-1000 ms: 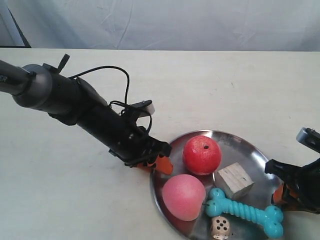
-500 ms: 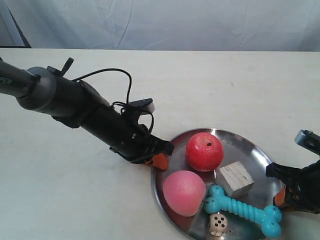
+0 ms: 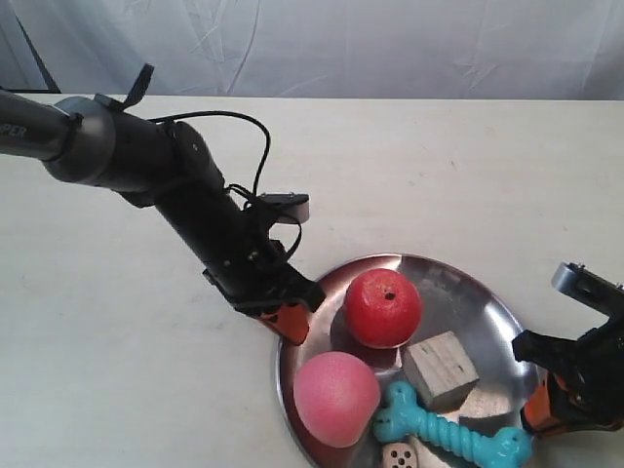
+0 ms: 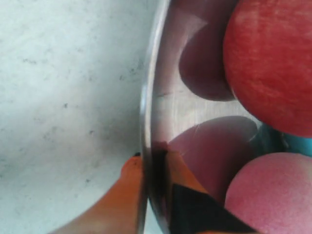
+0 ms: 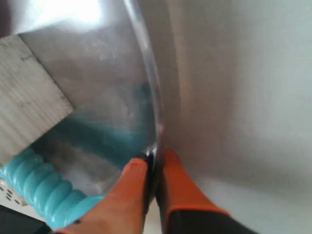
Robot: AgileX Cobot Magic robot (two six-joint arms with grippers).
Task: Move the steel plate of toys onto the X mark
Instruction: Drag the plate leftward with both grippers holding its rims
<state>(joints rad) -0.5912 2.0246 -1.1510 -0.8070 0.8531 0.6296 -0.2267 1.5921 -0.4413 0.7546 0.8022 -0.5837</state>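
The steel plate (image 3: 466,292) lies at the near right of the cream table, held at two opposite spots on its rim. My left gripper (image 3: 291,322) is shut on the rim (image 4: 146,97) beside the red apple (image 3: 383,308) and the pink peach (image 3: 336,398). My right gripper (image 3: 541,409) is shut on the opposite rim (image 5: 151,97), near the wooden cube (image 3: 441,366) and the turquoise bone (image 3: 448,434). The cream die (image 3: 396,455) sits at the frame's bottom edge. In the wrist views the apple (image 4: 273,63), peach (image 4: 273,195), cube (image 5: 29,92) and bone (image 5: 39,190) show. The X mark is not in view.
A white cloth backdrop (image 3: 322,44) hangs behind the table's far edge. A black cable (image 3: 255,146) loops off the left arm above the tabletop. The plate's near side is cut off by the exterior view's bottom edge.
The plate with its toys has shifted left and toward the exterior view's bottom edge. Both grippers moved with it, now shut on the rim; the left arm has swung steeper.
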